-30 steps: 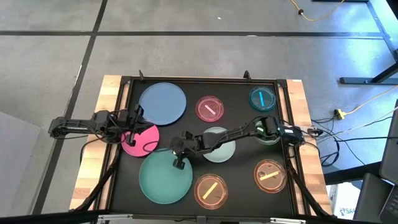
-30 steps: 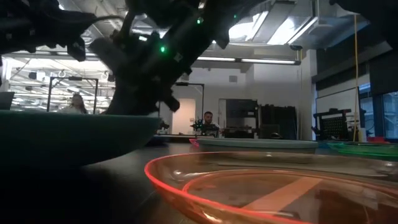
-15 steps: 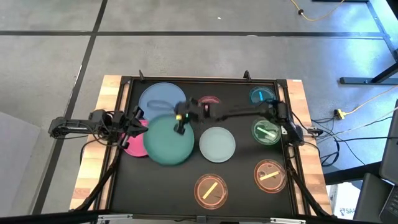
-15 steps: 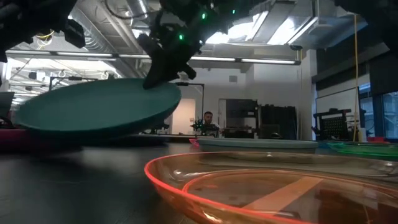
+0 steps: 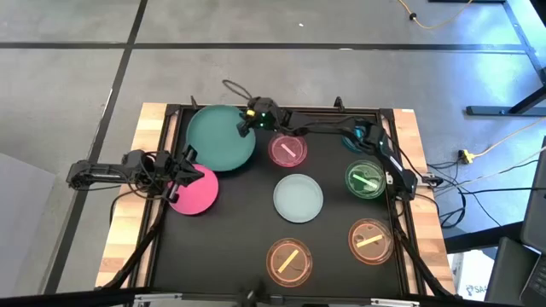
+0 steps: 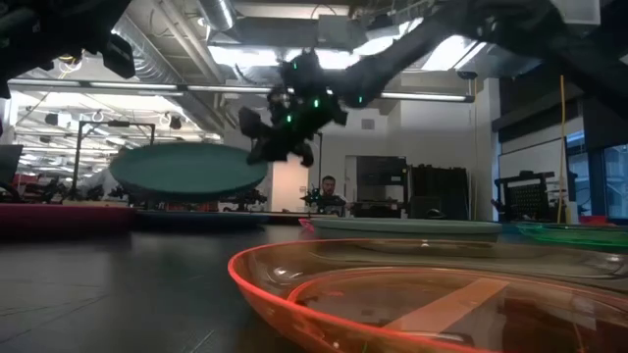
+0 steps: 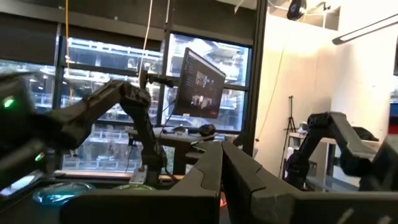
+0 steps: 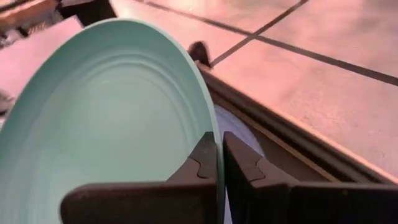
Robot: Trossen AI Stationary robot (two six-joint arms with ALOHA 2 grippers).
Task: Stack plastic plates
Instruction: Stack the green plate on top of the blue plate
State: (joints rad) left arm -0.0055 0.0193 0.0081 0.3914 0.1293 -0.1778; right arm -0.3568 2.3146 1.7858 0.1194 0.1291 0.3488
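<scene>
**Teal plate held over the blue plate, far-left corner of the table**

Your right gripper (image 5: 248, 122) sits toward 11 o'clock on the table, arm stretched across from the right side. Its fingers (image 8: 239, 163) are pinched nearly together on the rim of the large teal plate (image 5: 220, 138). In the right wrist view the thin edge runs between the two dark fingers. The plate is round, opaque and matte, with faint concentric rings on its inner face (image 8: 106, 124).

In the low view the teal plate (image 6: 186, 169) hangs roughly level, clear of the tabletop. The large blue plate (image 8: 239, 134) lies directly under it; only a pale sliver shows past the teal rim, in the right wrist view.

Your left gripper (image 5: 182, 169) waits at 9 o'clock, at the edge of the medium magenta plate (image 5: 196, 191). In the left wrist view its fingers (image 7: 205, 177) stand with just a narrow slit between them and nothing held.

Other plates, all flat on the black table (image 5: 230, 247):
- pale mint plate (image 5: 298, 197), centre
- pink dish (image 5: 288, 149), yellow bar, 12 o'clock
- cyan dish (image 5: 352, 134), partly hidden by the right arm, 1 o'clock
- green dish (image 5: 367, 181), pale bar, 3 o'clock
- orange dish (image 5: 371, 240), yellow bar, 4 o'clock
- second orange dish (image 5: 289, 261), yellow bar, 6 o'clock, translucent with a glowing rim in the low view (image 6: 412, 294)
</scene>
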